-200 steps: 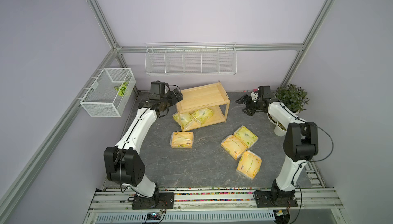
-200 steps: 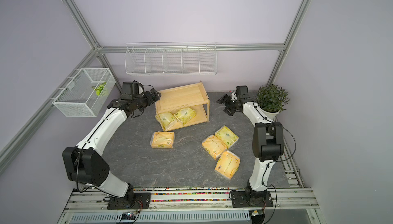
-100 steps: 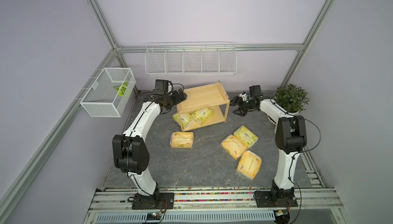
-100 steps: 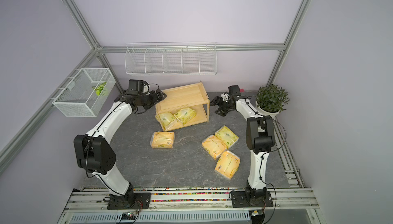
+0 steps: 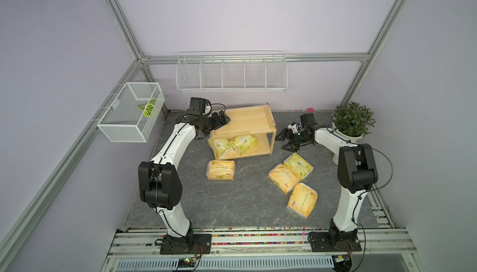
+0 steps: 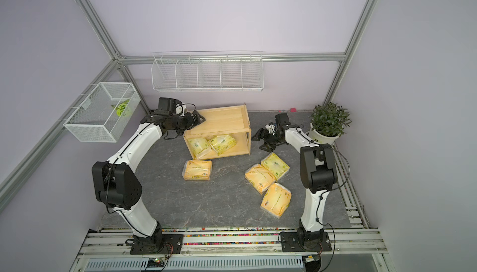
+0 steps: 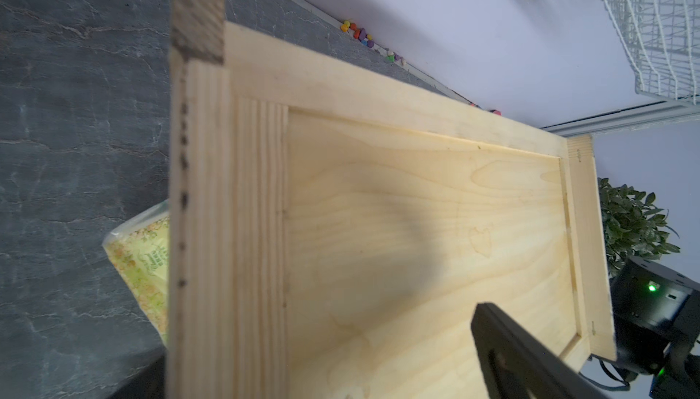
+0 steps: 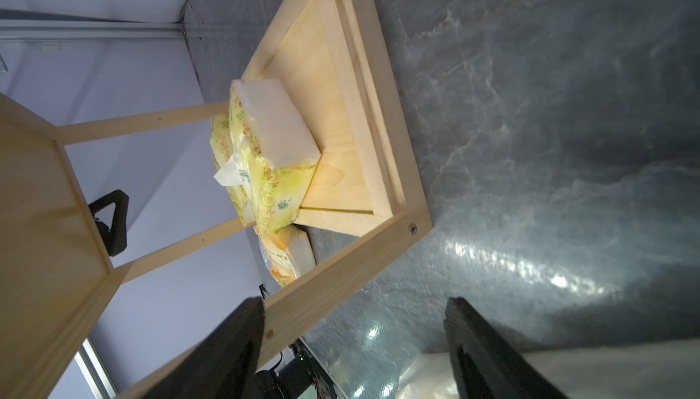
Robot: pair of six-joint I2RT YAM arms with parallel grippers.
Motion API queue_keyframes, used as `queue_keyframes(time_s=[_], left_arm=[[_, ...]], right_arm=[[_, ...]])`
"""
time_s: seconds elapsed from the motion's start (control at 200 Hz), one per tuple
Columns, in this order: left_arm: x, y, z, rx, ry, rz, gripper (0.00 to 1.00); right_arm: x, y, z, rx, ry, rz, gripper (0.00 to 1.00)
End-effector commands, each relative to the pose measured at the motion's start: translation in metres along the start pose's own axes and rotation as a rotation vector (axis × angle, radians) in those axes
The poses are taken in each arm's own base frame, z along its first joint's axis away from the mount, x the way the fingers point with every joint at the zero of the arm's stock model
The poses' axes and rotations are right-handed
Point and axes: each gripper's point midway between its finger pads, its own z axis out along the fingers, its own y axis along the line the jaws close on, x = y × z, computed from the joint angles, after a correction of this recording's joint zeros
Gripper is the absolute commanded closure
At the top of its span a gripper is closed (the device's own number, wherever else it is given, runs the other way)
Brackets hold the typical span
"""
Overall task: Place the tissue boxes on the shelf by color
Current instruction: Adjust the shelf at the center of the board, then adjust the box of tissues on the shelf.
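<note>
The light wooden shelf (image 5: 242,125) (image 6: 219,123) stands at the back of the table. Two yellow-green tissue boxes (image 5: 223,147) (image 5: 244,144) lie on its lower tier (image 8: 341,173). On the table lie an orange box (image 5: 220,170), a yellow-green one (image 5: 298,165) and two more orange ones (image 5: 284,179) (image 5: 301,199). My left gripper (image 5: 220,119) (image 7: 322,340) is open and straddles the rim at the left end of the top board. My right gripper (image 5: 283,142) (image 8: 352,321) is open beside the shelf's right end, with one finger (image 8: 242,340) against a leg (image 8: 341,276).
A white wire rack (image 5: 232,73) hangs on the back wall. A white mesh basket (image 5: 131,113) hangs at the left. A potted plant (image 5: 351,121) stands behind the right arm. Small coloured pebbles (image 7: 360,33) line the foot of the back wall.
My left gripper has moved right, onto the shelf's top left corner. My right gripper has moved left to the shelf's right end, and its jaws have narrowed slightly. The boxes on the table have not moved.
</note>
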Motion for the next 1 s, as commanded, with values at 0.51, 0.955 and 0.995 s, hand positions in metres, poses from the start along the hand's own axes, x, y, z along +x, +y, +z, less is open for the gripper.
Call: queue_keyframes(time_s=[0.51,0.955,0.995], left_arm=[[-0.038,-0.023,-0.079,-0.068,-0.275,0.076,0.0],[0.039,0.062,-0.152,-0.261,-0.453,-0.226,0.0],[0.05,0.074,-0.152,-0.279,-0.448,-0.275,0.0]], right_arm=[[0.02,0.002,-0.074,0.057,-0.32,-0.036,0.16],[0.105,0.072,-0.076,-0.077,-0.37,-0.26,0.15],[0.113,0.079,-0.069,-0.093,-0.381,-0.278,0.15]])
